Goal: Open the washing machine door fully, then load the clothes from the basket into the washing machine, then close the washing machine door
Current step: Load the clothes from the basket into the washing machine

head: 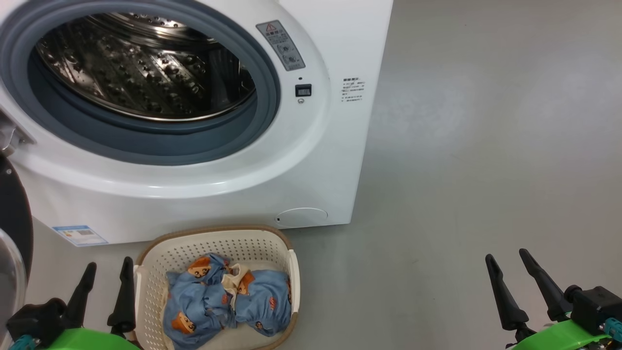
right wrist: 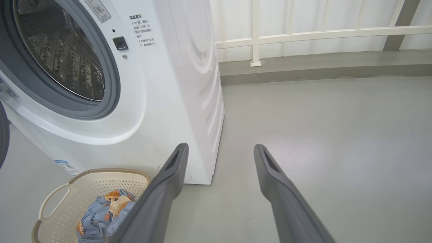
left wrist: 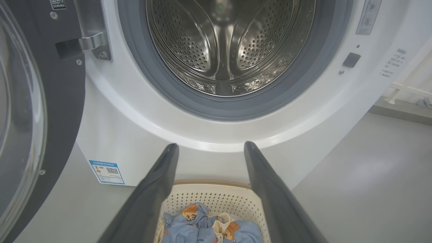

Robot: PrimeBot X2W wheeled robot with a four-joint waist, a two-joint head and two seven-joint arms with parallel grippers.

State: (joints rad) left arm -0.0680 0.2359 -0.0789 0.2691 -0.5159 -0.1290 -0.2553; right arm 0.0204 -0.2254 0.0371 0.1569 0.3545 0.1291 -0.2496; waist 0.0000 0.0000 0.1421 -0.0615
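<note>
Grey floor holds basket of clothes; washing machine door open. We start loading: left pincer, wide and empty like right pincer, must lower onto clothes.

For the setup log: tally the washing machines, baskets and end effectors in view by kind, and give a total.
washing machine: 1
basket: 1
end effectors: 2 (left end effector, right end effector)
Total: 4

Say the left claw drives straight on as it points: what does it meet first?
Probably the white washer front just below the gasket, passing above the basket; depth is unclear.
</note>
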